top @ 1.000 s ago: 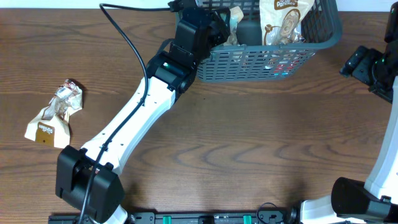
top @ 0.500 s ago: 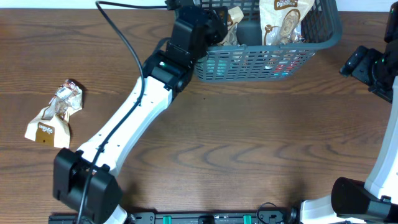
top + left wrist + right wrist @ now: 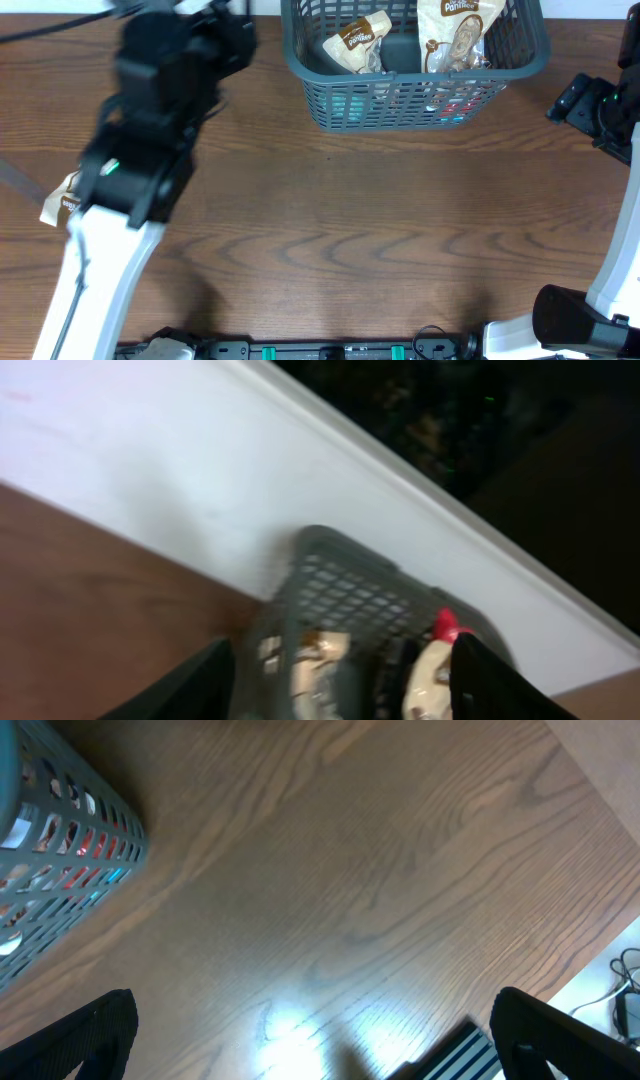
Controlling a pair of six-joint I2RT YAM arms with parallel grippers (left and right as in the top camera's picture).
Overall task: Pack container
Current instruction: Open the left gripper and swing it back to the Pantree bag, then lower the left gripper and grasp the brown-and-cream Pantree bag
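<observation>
The container (image 3: 420,100), a dark grey-teal lattice basket, stands at the table's far edge. Two tan snack packets lie inside it, one on the left (image 3: 355,40) and one on the right (image 3: 455,30). My left gripper (image 3: 232,35) hangs blurred to the left of the basket, well apart from it. In the left wrist view the left gripper (image 3: 342,650) is open and empty, and faces the container (image 3: 345,585) with both packets showing. Only a tan corner of another packet (image 3: 60,203) shows beside the left arm. My right gripper (image 3: 315,1020) is open wide over bare wood.
The right arm (image 3: 595,105) sits at the table's right edge, right of the basket. A corner of the basket (image 3: 60,870) shows at the left of the right wrist view. The white wall (image 3: 150,470) runs behind the table's far edge.
My left arm has swung fast from the basket's left end out to the left. The packet it hovered over now lies in the basket. The right arm has not moved.
</observation>
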